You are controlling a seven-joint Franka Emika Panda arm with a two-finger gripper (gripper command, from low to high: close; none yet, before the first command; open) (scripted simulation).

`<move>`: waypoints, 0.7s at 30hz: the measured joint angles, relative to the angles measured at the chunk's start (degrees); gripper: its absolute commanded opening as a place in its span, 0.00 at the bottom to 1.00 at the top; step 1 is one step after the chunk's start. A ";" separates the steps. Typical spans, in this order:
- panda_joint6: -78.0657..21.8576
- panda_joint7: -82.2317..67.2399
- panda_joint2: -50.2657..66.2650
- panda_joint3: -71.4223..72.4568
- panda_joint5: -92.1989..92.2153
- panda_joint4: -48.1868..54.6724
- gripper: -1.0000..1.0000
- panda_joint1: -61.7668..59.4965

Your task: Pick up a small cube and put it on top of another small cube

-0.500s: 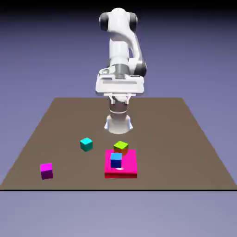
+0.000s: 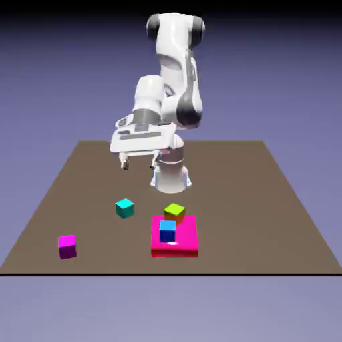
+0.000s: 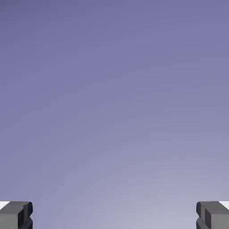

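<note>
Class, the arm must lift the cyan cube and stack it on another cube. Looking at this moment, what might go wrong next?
1. The hand view shows only backdrop, so the open gripper, high above the table, could descend off-centre from the cyan cube.
2. The green cube and blue cube sit close together; stacking on either might nudge its neighbour.

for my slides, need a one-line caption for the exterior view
Open gripper hangs above the table, empty, up and back from the cyan cube; a blue cube sits on a magenta slab.

White glossy arm [image 2: 175, 73]; dark joints; grey claw [image 2: 139, 162] tips
</note>
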 measured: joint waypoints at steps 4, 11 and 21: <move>2.68 -1.61 3.63 2.33 9.97 1.09 0.50 -3.79; 7.37 -4.42 9.98 6.42 27.41 3.01 0.50 -10.43; 14.07 -8.43 19.06 12.25 52.33 5.75 0.50 -20.08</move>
